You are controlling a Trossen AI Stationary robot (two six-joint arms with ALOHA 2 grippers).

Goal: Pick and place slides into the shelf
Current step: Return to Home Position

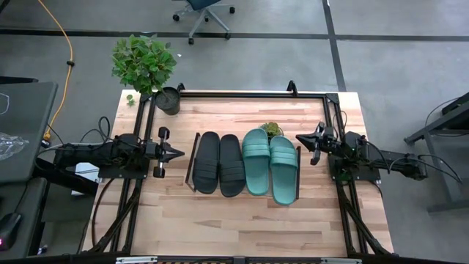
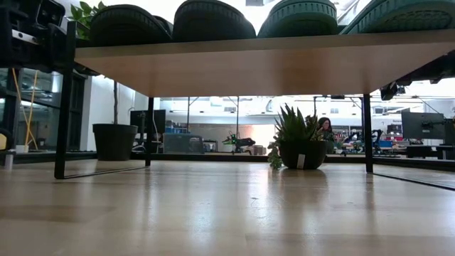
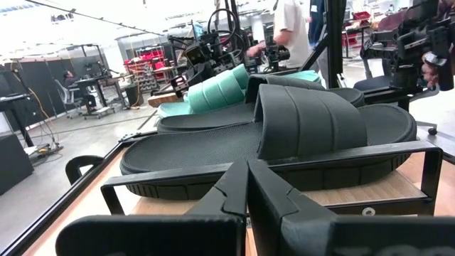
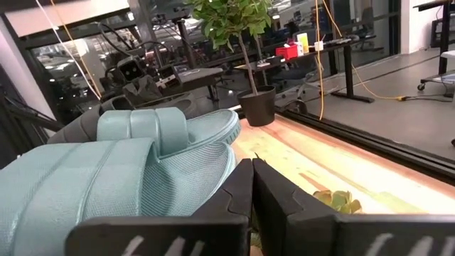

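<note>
Two black slides (image 1: 219,164) and two teal-green slides (image 1: 270,166) lie side by side, soles down, on top of the shelf (image 2: 270,67) in the middle of the table. In the low view the black slides' toes and the teal-green slides' heels stick out over the plank's edge. My left gripper (image 1: 180,153) is shut and level, just left of the black slides (image 3: 284,135) and apart from them. My right gripper (image 1: 299,138) is shut and level, just right of the teal-green slides (image 4: 142,163), touching nothing.
A small potted succulent (image 2: 298,139) stands on the table behind the shelf. A larger leafy plant in a dark pot (image 1: 168,100) stands at the far left corner. A black frame (image 1: 242,94) runs round the table. The near half of the tabletop (image 1: 242,220) is bare wood.
</note>
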